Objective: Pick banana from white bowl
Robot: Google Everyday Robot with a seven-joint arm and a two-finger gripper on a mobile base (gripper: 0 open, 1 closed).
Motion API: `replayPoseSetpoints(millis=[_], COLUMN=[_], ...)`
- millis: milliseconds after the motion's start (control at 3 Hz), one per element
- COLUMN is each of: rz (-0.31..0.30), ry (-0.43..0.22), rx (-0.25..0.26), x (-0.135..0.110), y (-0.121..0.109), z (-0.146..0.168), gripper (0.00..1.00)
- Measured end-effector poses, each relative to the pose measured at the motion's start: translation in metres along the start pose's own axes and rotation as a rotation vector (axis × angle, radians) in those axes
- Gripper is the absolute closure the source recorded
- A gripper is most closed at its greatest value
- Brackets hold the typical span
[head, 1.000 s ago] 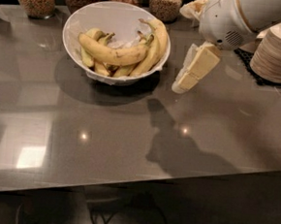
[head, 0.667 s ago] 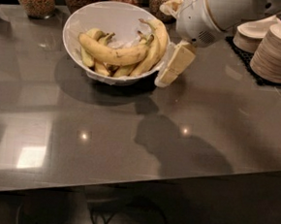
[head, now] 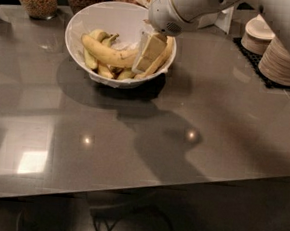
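White bowl (head: 87, 17) risk: your gripper (head: 148, 55) hangs inside it over slimmer bananas (head: 166, 50); you may grab those.
Grip: cannot tell.
Banana (head: 107, 54): bowl centre, crowded.

My pincer (head: 149, 53) hangs inside the right part of the white bowl (head: 112, 15), which is deep and round. The banana (head: 107, 54), long, yellow and gently curved, lies just left of my pincer, one end beside it.
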State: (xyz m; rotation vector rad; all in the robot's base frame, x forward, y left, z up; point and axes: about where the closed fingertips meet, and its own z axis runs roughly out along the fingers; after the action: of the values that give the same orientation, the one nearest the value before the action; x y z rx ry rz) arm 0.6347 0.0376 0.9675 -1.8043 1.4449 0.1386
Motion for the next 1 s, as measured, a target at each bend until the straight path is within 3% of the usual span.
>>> replayPoseSetpoints(millis=[333,667,1000], rz=[-0.009,-0.015,-0.015], ry=[-0.003,-0.003,-0.003], rx=[-0.012,-0.028,-0.046], x=[0.003,0.006,0.008], y=[0.001,0.003,0.006], z=[0.012,0.021,0.028], gripper=[0.18,0.42,0.51])
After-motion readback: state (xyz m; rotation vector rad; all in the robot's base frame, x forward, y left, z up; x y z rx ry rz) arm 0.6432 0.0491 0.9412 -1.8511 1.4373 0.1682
